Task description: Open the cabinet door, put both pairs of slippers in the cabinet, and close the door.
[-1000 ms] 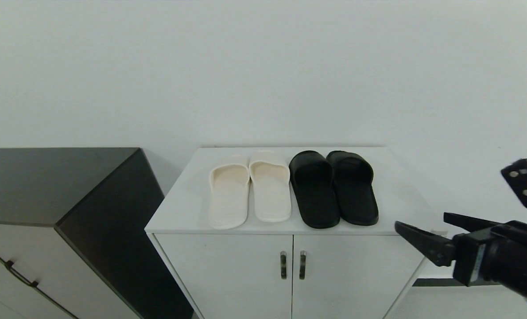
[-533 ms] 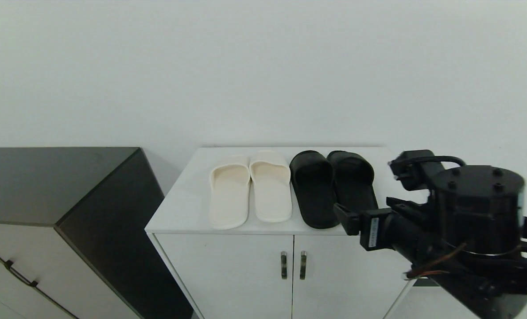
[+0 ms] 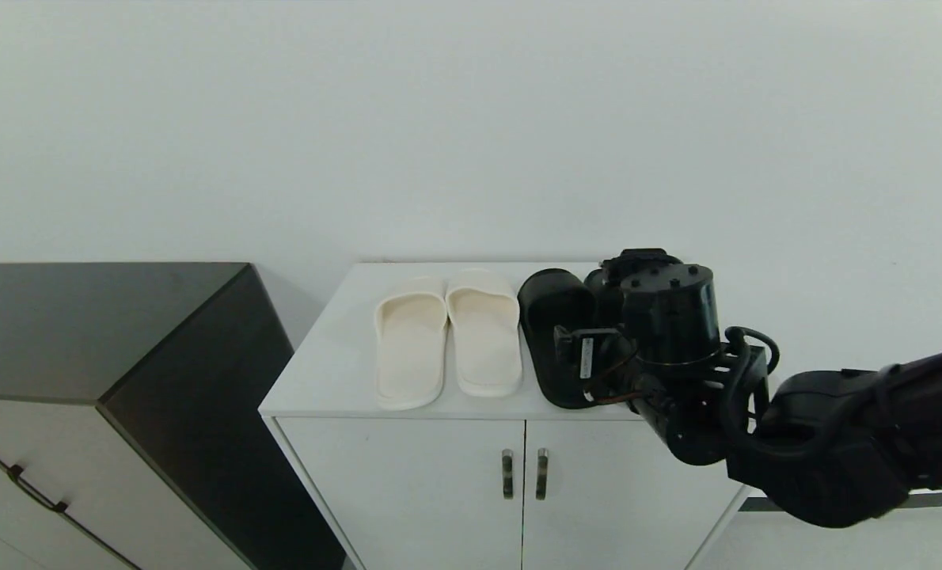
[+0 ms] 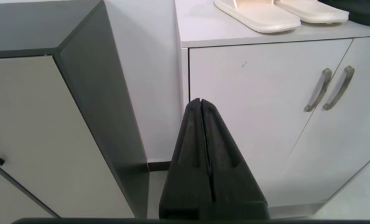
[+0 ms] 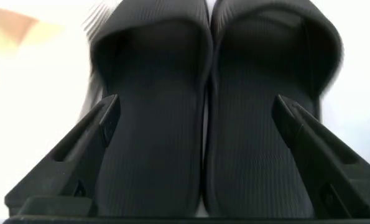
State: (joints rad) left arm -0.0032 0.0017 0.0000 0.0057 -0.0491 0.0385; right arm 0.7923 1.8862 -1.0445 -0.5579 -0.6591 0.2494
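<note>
A pair of black slippers (image 3: 550, 332) and a pair of cream slippers (image 3: 443, 340) lie side by side on top of the white cabinet (image 3: 324, 364). Both cabinet doors (image 3: 408, 491) are shut, with their handles (image 3: 523, 473) meeting at the middle. My right arm's wrist (image 3: 665, 317) hangs over the black pair and hides the right-hand slipper. In the right wrist view my right gripper (image 5: 197, 102) is open wide, one finger on either side of the black slippers (image 5: 153, 137). My left gripper (image 4: 201, 106) is shut, low in front of the cabinet's left door (image 4: 259, 106).
A dark grey cabinet (image 3: 83, 332) with pale drawer fronts stands close to the left of the white one, leaving a narrow gap. A plain white wall rises behind both. The cream slippers (image 4: 259, 9) lie near the top's front edge.
My right arm has swung in from the far right to above the black slippers, now covering the right one. Slippers and doors have not moved.
</note>
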